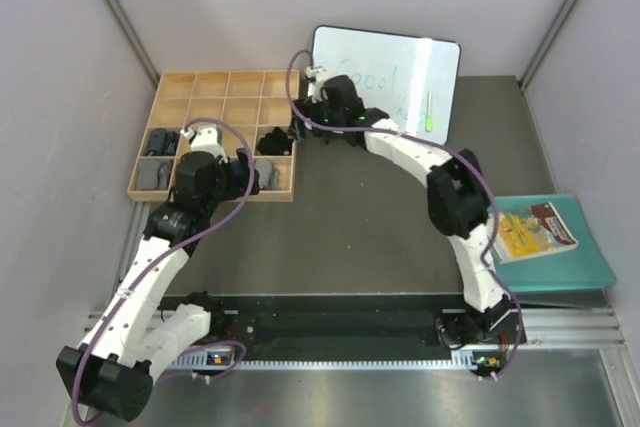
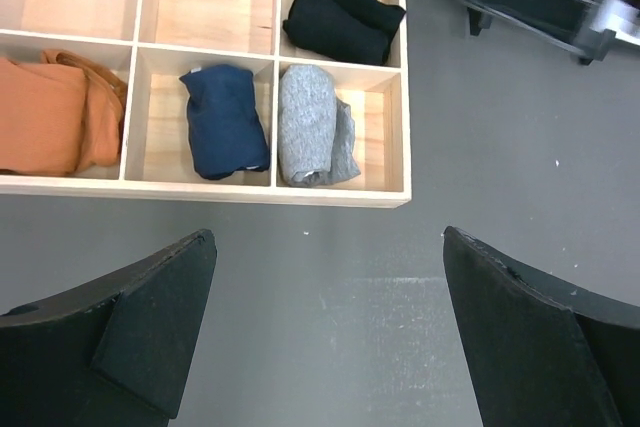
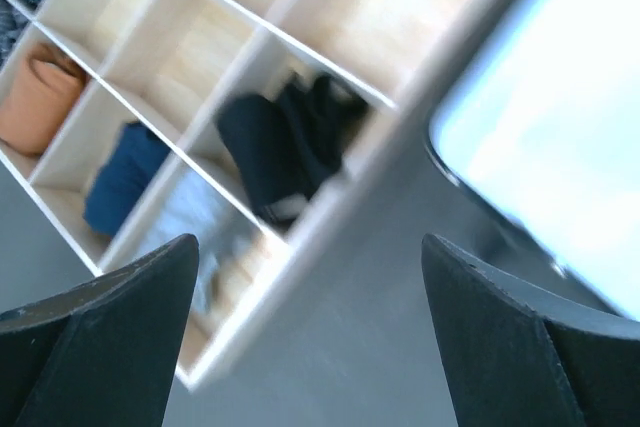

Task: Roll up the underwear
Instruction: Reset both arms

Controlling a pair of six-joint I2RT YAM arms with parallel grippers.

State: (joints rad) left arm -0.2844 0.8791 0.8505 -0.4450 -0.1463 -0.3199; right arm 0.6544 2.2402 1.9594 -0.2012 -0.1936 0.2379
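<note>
Three rolled pieces of underwear lie in the wooden tray point(image 2: 200, 190). The black one point(image 2: 335, 12) fills the right cell, one row back. The navy one point(image 2: 225, 119) and the grey one point(image 2: 312, 125) sit side by side in the front row. My left gripper point(image 2: 328, 247) hovers open over bare table just in front of the tray, holding nothing. My right gripper point(image 3: 310, 247) is open and empty too, beside the tray's right edge, with the black underwear point(image 3: 285, 147), navy point(image 3: 125, 177) and grey point(image 3: 195, 222) blurred beyond it. From above, the left gripper point(image 1: 245, 172) and right gripper point(image 1: 300, 125) flank the tray's right side point(image 1: 215, 87).
An orange cloth point(image 2: 50, 112) fills a cell left of the navy roll. Dark folded cloths point(image 1: 160, 142) lie in the tray's left cells. A whiteboard point(image 1: 390, 82) leans at the back, close to the right wrist. A teal folder with a book point(image 1: 550, 242) lies at the right.
</note>
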